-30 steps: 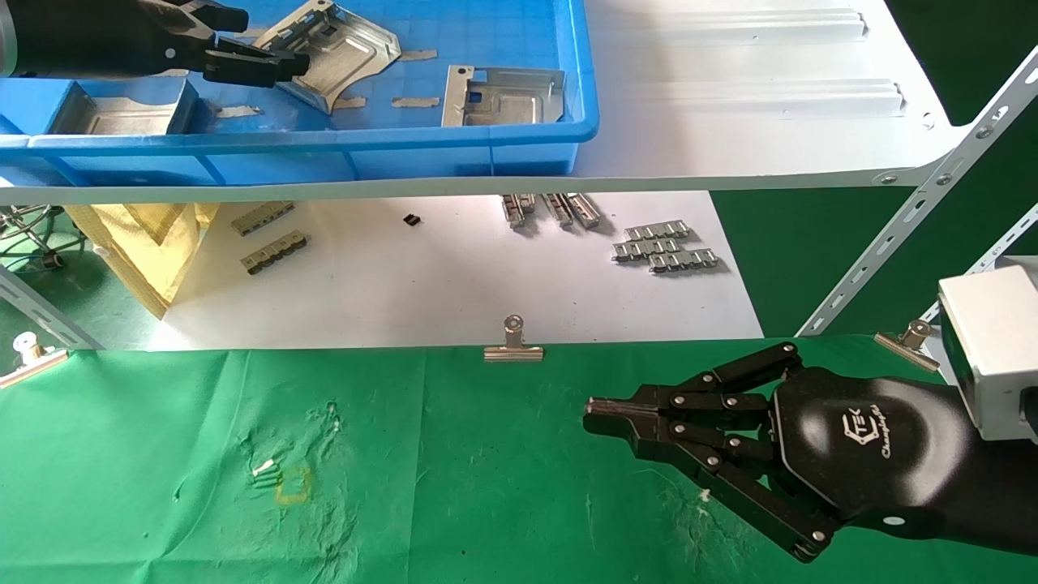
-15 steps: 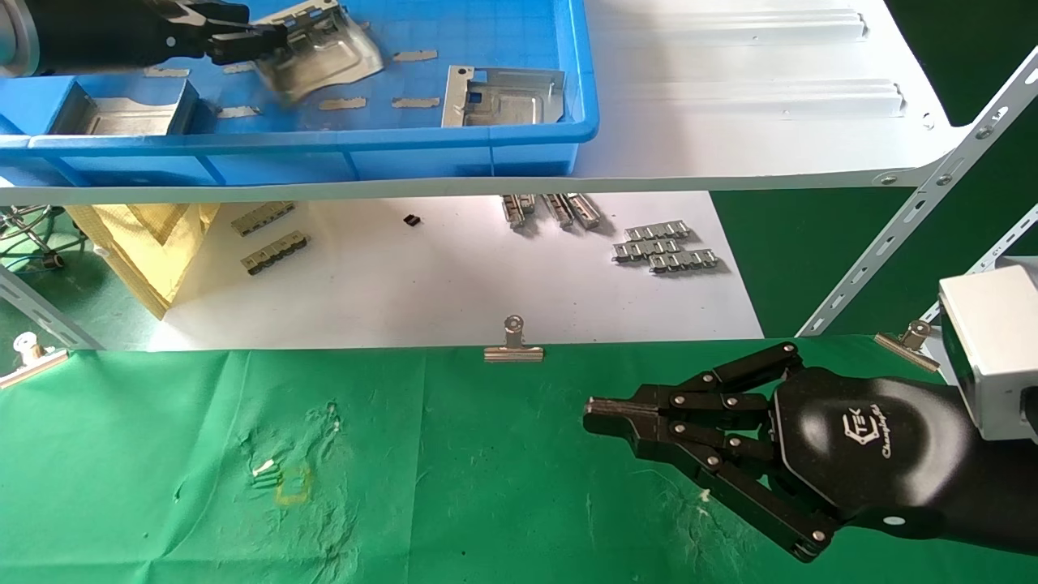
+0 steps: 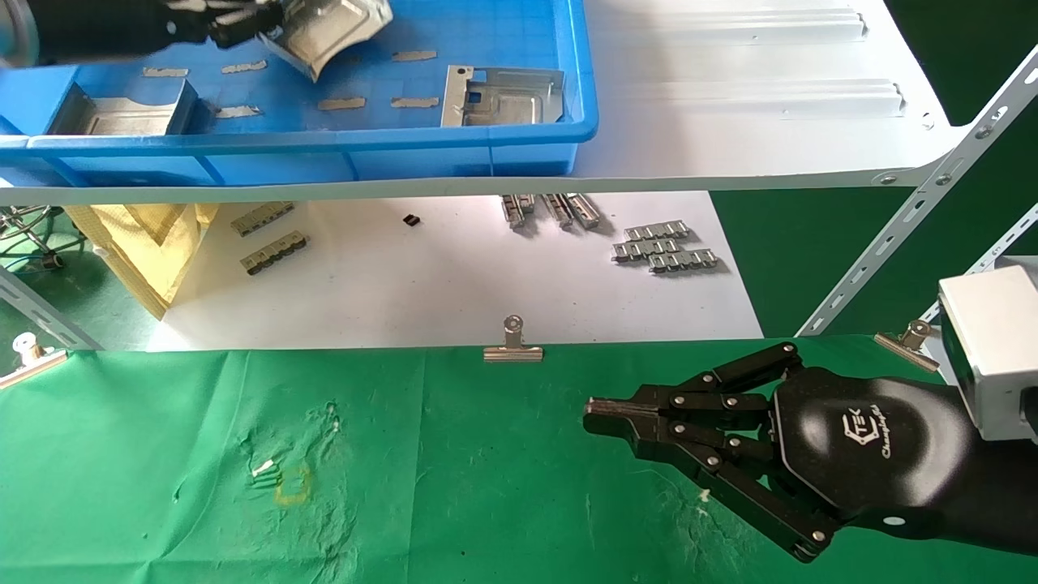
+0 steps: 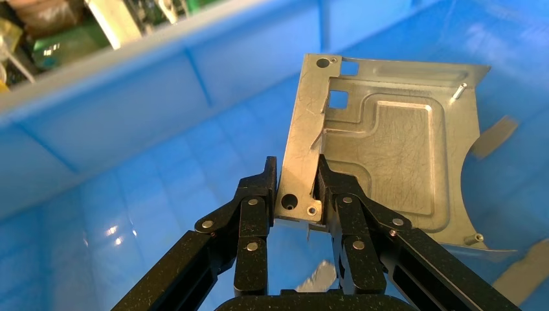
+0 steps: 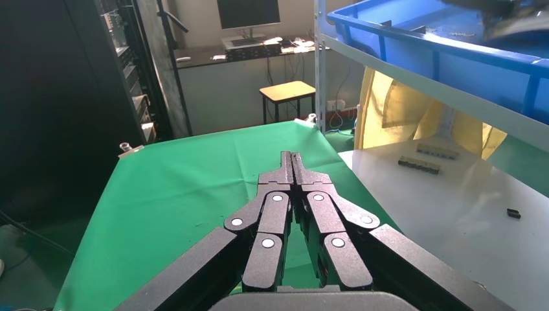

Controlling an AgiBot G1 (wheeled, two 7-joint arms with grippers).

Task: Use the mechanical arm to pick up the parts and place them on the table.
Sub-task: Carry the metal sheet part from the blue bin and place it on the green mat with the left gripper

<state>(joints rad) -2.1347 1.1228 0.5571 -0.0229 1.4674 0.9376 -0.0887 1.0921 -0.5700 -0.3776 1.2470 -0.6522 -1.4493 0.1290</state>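
Observation:
My left gripper [image 3: 263,18] is shut on the bent edge of a silver stamped part [image 3: 328,28] and holds it lifted above the floor of the blue bin [image 3: 340,146] on the white shelf. In the left wrist view the gripper [image 4: 295,184] pinches the part [image 4: 388,149] at its corner holes. Two more parts lie in the bin, one at the left [image 3: 122,109] and one at the right [image 3: 503,96]. My right gripper [image 3: 596,412] is shut and empty, hovering over the green table [image 3: 454,487]; it also shows in the right wrist view [image 5: 291,162].
The white shelf [image 3: 770,122] with its slanted brace [image 3: 916,211] overhangs the white sheet [image 3: 454,276], which carries small ridged strips [image 3: 661,247]. Binder clips [image 3: 512,345] hold the cloth's far edge. A yellow square mark [image 3: 293,485] sits on the cloth at the left.
My left gripper has lifted the part off the bin floor and carried it up and away from me. The right arm has not moved.

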